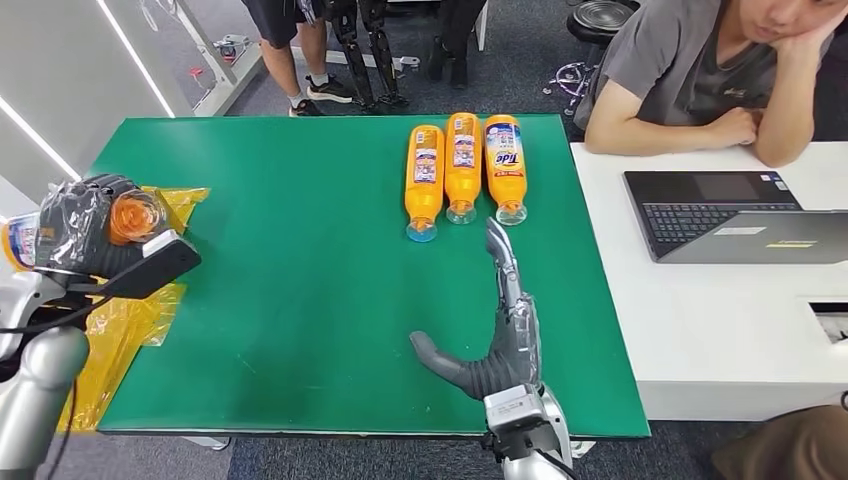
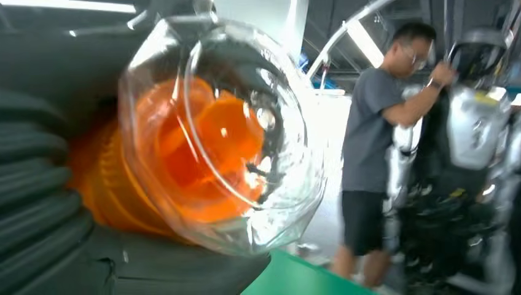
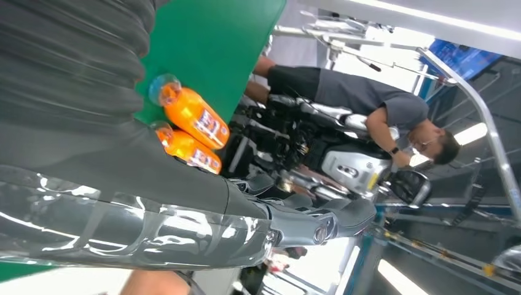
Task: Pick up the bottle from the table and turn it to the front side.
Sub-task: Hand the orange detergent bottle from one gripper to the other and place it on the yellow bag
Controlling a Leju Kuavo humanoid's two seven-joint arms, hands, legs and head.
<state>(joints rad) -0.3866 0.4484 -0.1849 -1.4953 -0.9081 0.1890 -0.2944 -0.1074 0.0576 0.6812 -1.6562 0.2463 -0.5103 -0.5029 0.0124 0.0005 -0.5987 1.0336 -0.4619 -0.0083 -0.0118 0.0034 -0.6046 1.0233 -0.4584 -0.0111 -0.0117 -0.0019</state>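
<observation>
Left hand: my fingers wrap the orange bottle, raised beside the counter's left edge.
Right hand: my fingers extended flat, empty, above the counter, pointing toward three lying bottles.

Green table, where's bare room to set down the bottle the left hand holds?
Bare: the green table between the yellow bag and the right hand. Crowded: far edge, with three lying bottles.

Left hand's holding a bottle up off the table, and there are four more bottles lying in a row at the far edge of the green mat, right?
Not four: the head view shows three bottles lying there. The left hand does hold a bottle off the table.
</observation>
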